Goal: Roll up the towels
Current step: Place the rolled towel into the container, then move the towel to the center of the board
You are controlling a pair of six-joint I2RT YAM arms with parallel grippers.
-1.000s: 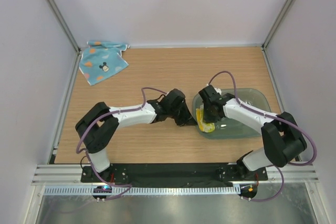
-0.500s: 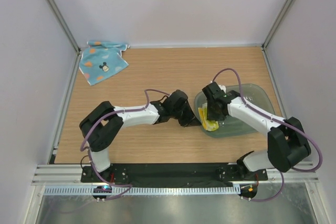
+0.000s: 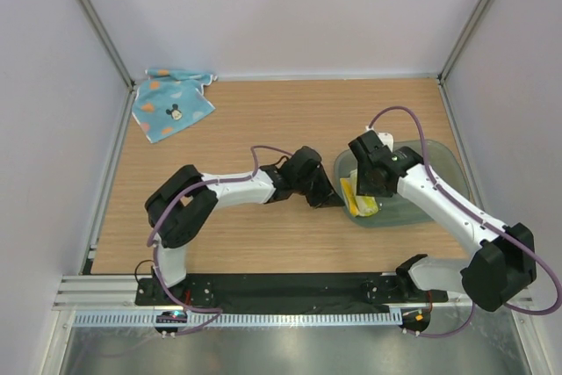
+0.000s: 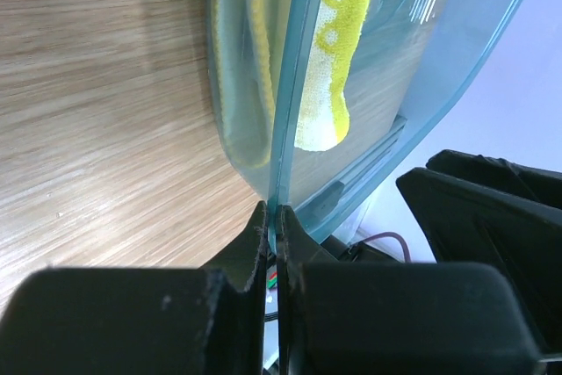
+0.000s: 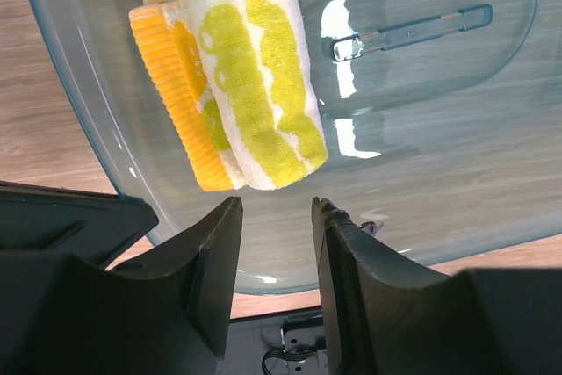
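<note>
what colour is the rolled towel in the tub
The rolled towel is cream with lime-green print, orange edge; right wrist view.

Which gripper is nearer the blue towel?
Left. The left gripper pinches the left rim of the tub; the right gripper hangs farther from the blue towel, over the yellow towel in the tub.

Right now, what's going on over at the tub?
The left tool is shut on the left rim of the tub, holding it. The right tool hangs open just above the yellow towel, which lies rolled inside the tub, not gripped. The blue towel lies unrolled at the table's far left corner.
</note>
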